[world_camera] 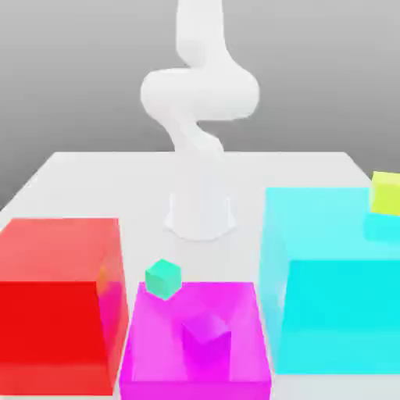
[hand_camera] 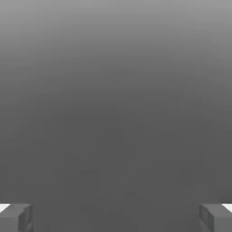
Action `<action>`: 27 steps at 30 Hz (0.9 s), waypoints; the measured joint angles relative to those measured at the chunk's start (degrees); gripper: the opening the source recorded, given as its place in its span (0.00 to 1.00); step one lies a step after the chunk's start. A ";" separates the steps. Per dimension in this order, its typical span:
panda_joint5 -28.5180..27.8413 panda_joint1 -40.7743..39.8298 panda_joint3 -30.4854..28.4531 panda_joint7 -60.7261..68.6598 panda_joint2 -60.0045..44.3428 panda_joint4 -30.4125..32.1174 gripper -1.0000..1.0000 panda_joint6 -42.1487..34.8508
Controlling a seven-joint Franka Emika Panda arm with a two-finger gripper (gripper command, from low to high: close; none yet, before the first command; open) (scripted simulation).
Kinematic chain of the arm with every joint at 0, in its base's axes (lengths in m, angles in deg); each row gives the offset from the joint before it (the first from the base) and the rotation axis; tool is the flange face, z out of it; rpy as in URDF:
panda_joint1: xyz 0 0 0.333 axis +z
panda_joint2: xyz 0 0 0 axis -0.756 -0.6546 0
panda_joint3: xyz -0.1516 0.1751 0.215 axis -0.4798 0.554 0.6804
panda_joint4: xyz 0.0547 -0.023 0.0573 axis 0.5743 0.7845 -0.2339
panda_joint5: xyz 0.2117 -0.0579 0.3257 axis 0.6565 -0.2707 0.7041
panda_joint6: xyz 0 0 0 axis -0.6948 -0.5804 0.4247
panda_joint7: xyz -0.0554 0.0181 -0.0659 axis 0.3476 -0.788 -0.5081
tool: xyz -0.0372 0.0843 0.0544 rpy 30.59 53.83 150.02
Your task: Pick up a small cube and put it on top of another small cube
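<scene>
Nearest the exterior view's camera, three large translucent blocks are lined up across the front of a white table: a red block at the exterior view's left, a lower magenta block in the middle, and a tall cyan block at the exterior view's right. Behind them, the white robot arm is seen rising from its base at the middle of the table. A small purple cube is seen on the magenta block. A small green cube is placed at the magenta block's back left corner. A small yellow-green cube is placed at the cyan block's upper right. In the hand view, the gripper is shown with its fingertips spread wide, nothing held between them.
</scene>
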State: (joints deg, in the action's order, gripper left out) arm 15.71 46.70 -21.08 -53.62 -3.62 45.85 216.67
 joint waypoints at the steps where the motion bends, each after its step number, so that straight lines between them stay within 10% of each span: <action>1: -1.05 -1.27 -1.13 0.61 -1.34 1.74 0.50 0.01; 16: -20.34 -20.36 -12.72 2.94 -25.45 26.79 0.50 8.14; 27: -16.73 -22.11 -17.07 3.96 -35.62 29.95 0.50 19.67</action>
State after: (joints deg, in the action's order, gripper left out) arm -1.02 24.59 -38.15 -49.66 -39.24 75.80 236.33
